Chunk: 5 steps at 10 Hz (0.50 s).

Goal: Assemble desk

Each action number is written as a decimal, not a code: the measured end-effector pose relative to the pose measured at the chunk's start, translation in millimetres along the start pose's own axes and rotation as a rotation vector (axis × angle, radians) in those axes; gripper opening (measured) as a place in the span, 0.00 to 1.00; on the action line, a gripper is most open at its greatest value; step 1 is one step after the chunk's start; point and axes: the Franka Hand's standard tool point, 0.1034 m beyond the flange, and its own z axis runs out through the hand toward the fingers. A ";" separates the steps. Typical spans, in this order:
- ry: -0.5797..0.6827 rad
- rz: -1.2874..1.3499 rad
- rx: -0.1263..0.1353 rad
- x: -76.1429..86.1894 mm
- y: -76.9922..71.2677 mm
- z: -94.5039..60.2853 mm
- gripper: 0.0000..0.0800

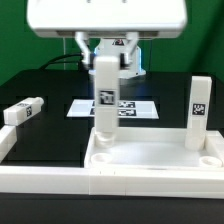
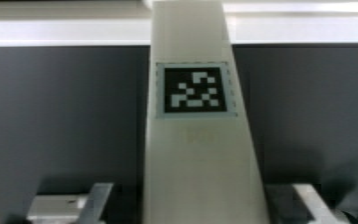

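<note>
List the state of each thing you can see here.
White tray-like plastic tabletop: flat, rim up.
Gripper: closed on a leg.
White square-section plastic leg it straddles: held in the air.
Second white leg: upright in a corner.
Third white leg: lying loose beside the tabletop.

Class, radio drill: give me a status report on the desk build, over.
Gripper astride upright leg, grip closed. Leg hangs from the gripper. Nothing in the way.
</note>
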 end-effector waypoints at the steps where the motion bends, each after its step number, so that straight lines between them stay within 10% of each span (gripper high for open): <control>1: 0.002 0.034 0.010 1.0 -12.4 -0.2 0.36; 5: -0.002 0.042 0.011 -0.9 -13.2 1.2 0.36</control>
